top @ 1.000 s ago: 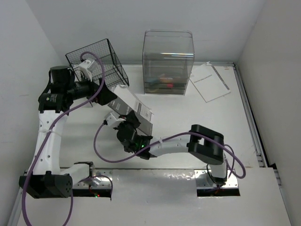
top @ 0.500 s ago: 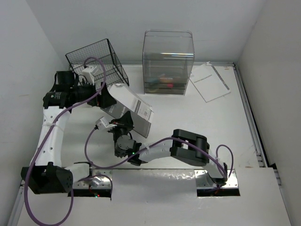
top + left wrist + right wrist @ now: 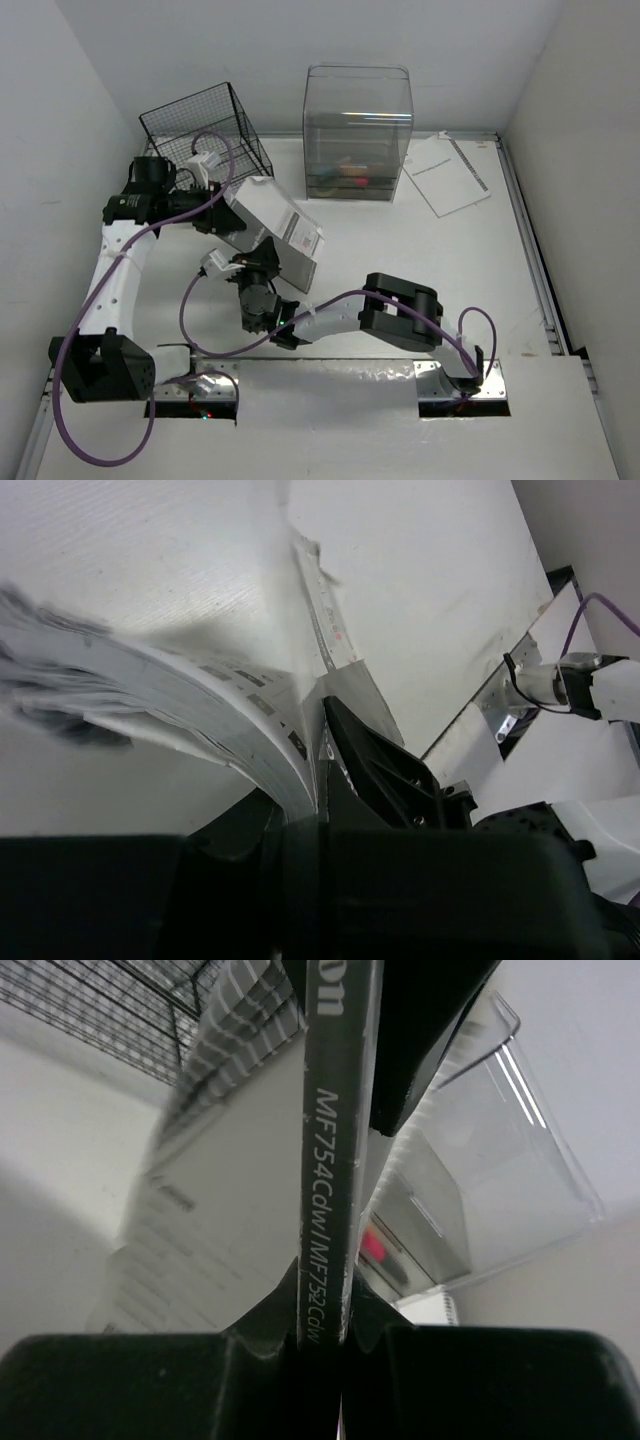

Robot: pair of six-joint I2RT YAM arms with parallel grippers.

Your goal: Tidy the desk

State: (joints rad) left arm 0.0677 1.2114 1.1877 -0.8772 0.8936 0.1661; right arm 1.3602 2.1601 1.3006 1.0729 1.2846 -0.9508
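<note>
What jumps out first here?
Both tools clamp one printer manual over the desk's left half: left tool at its far-left edge, right tool on its spine. Behind stand a black wire basket and a clear plastic bin.

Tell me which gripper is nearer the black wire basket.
Left. The left gripper clamps the manual at its left end, just in front of the wire basket. The right gripper clamps the manual's near edge, farther toward the arm bases.
</note>
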